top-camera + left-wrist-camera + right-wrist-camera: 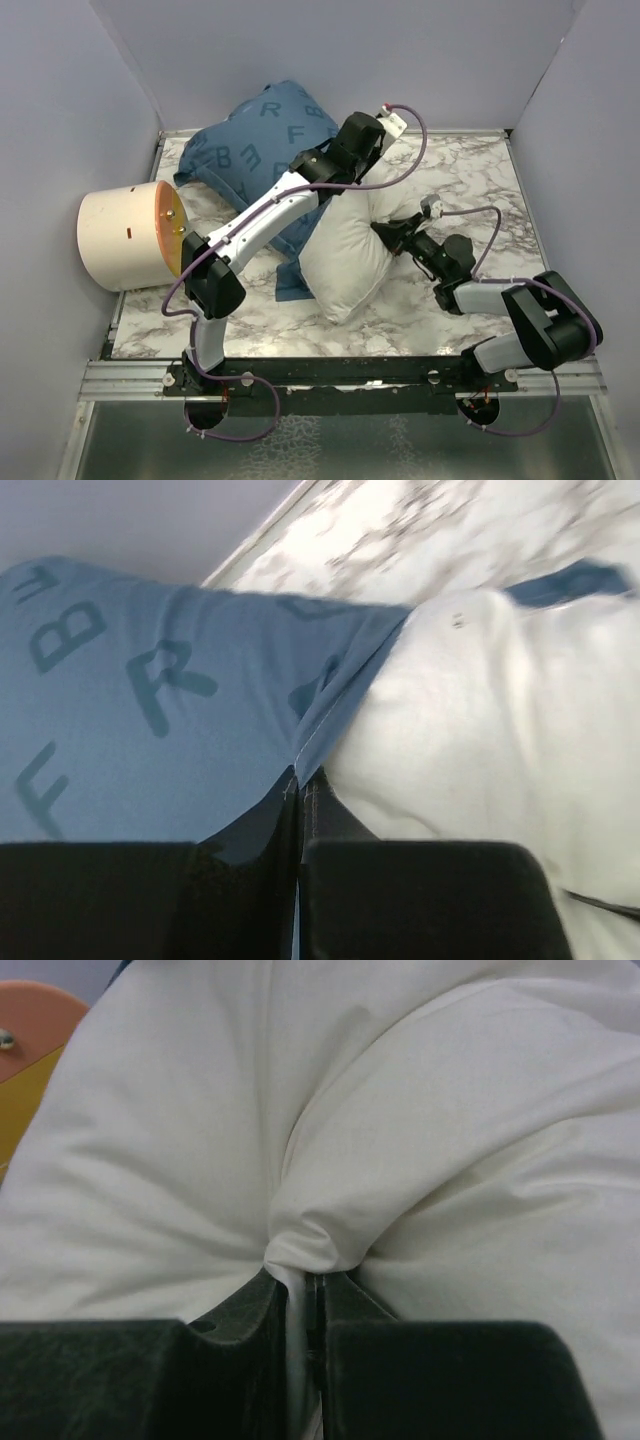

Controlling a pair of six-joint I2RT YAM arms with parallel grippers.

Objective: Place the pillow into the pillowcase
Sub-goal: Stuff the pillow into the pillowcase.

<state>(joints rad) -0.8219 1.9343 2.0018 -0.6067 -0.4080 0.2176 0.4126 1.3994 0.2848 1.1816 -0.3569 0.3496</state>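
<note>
Your left gripper (302, 798) is clamped tight on the hem of the pillowcase (150, 700), right where the blue cloth overlaps the pillow (500, 710). Your right gripper (303, 1290) has its fingers pinched on a bunched fold of the pillow's white fabric. On the marble table (480, 180), the pillow lies mid-table, its far end meeting the pillowcase, which bulges toward the far left corner.

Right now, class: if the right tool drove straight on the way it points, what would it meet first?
The pillow: the right tool is shut on a pinched fold of it, so white fabric fills its path.
</note>
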